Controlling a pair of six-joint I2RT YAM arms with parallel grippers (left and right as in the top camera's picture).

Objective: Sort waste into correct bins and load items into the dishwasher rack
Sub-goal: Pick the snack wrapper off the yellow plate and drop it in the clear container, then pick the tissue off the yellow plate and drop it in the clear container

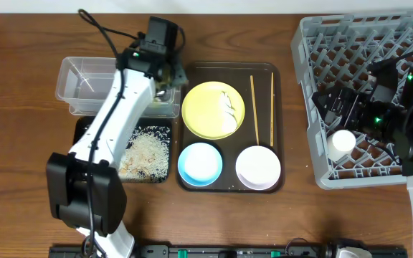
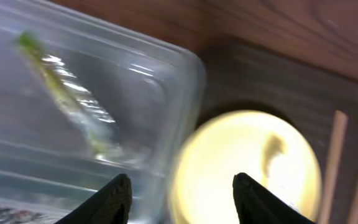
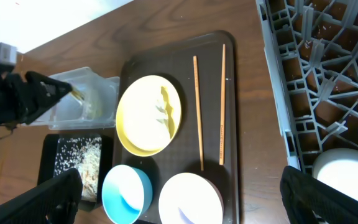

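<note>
Though pale-yellow, plate (image 1: 201, 113) with white scrap (image 1: 229, 103)

Left arm (image 1: 131, 100) has a white tube link with a black cable (image 1: 100, 127) along it and chunky black joint housings, right arm (image 1: 378, 100) has black blocks, green lights (image 1: 410, 76) and a white lower link, left gripper (image 2: 182, 199) and right gripper (image 3: 185, 196) fingertips black, wedge-shaped.

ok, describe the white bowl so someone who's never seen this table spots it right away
Find the dark brown serving tray in the middle of the table, left of the grey rack. Two bowls sit along its edge nearest the robot; the white bowl is the right-hand one, by the chopsticks' near tips. Its neighbour, the light-blue bowl, differs in colour.
</note>
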